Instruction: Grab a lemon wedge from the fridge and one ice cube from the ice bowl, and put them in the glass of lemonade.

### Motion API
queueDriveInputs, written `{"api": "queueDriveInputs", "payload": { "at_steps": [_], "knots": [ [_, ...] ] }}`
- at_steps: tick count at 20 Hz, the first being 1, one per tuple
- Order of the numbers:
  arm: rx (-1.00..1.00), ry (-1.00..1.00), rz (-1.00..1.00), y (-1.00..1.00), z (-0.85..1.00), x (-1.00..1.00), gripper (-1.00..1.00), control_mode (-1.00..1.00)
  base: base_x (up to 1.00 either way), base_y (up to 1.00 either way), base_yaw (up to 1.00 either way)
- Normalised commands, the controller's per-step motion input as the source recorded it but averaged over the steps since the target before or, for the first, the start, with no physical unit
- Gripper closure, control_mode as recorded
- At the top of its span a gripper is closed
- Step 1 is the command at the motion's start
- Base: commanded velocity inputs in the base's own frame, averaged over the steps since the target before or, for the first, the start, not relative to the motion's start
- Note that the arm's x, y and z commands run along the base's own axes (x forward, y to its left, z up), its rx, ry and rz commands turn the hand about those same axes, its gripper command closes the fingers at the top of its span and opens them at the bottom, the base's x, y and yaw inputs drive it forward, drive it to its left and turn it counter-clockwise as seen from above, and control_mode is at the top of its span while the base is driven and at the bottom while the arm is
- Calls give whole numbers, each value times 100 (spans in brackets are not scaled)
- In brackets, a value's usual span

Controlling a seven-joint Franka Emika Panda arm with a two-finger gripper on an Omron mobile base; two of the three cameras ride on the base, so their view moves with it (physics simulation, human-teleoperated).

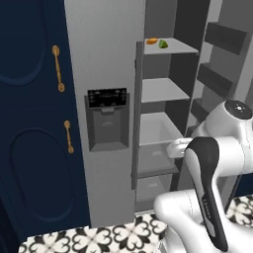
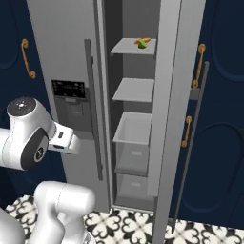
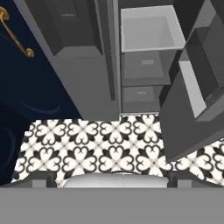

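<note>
The fridge (image 1: 106,163) stands in front of me, tall and grey, between navy cabinets (image 1: 29,123) with brass handles (image 1: 58,68). Its right door (image 2: 177,119) is swung open toward me, and its left door (image 2: 66,57) is shut, carrying the black control panel (image 1: 107,97) above the dispenser recess (image 1: 107,128). Inside the open half I see pale shelves (image 1: 163,90) stacked one over another, with a white bin (image 3: 151,30) and grey drawers (image 3: 144,65) lower down. Below me lies the black-and-white patterned floor (image 3: 105,148), running up to the foot of the fridge.

My arm (image 1: 212,163) is folded low in front of the fridge, well short of the shelves. My hand (image 3: 112,180) points down at the floor, fingers (image 3: 38,181) spread wide with nothing between them.

On the top shelf (image 2: 131,46), far above my hand, sits a small green lemon wedge (image 1: 163,44), just beside a small orange item (image 1: 151,41).
</note>
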Motion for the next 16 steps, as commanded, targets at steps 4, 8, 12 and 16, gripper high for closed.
{"api": "queueDriveInputs", "payload": {
  "at_steps": [4,8,12,16],
  "knots": [
    [0,0,0,0,0,0,-100,100,1,-57,-13],
    [0,0,0,0,0,0,-100,100,13,-39,-9],
    [0,0,0,0,0,0,-100,100,50,1,-1],
    [0,0,0,0,0,0,-100,100,61,-6,0]
  ]
}}
